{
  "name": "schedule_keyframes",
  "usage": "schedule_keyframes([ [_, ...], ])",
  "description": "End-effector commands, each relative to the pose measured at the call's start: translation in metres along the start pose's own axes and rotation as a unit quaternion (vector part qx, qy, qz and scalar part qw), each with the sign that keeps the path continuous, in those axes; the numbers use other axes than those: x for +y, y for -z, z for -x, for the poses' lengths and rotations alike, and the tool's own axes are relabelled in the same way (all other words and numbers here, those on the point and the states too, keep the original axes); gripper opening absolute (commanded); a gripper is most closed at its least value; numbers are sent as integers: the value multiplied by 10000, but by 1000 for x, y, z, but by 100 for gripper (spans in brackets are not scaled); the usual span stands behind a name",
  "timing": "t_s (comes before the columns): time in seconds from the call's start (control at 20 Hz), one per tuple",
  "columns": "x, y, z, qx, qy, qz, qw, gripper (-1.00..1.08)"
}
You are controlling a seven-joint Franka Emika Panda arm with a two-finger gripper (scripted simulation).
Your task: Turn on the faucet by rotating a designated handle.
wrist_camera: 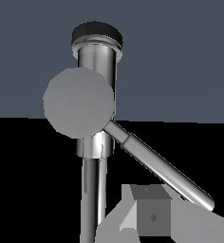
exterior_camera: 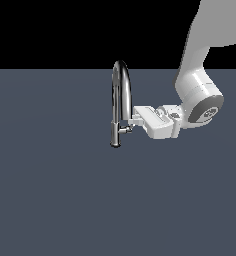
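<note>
One claw (exterior_camera: pixel 132 120) level (sideways), beside handle (exterior_camera: pixel 124 129)

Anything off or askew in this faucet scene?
Nothing stands out. The faucet stands upright and intact, its handle sticks out sideways toward the gripper, and no spill or damage shows.

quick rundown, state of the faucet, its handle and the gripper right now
tall shiny chrome gooseneck faucet: upright on the dark surface, no water visible at the spout
short chrome cylindrical handle: sticks out sideways from the lower stem toward the exterior view's right, with the gripper right at its tip
white gripper: level beside the handle; open or shut cannot be told
</note>
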State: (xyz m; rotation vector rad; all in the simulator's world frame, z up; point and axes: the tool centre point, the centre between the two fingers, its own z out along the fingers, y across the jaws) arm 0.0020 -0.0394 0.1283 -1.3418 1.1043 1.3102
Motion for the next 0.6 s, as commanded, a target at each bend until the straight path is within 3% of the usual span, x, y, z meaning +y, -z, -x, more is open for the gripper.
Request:
schedule_keyframes([
  [0.0,16,8,-13,-4,-126,-48,9999,-100],
  [0.05,3,0,-1,-10,-10,8,10000,-100],
  [0.55,30,8,-62,-2,-122,-48,9999,-100],
])
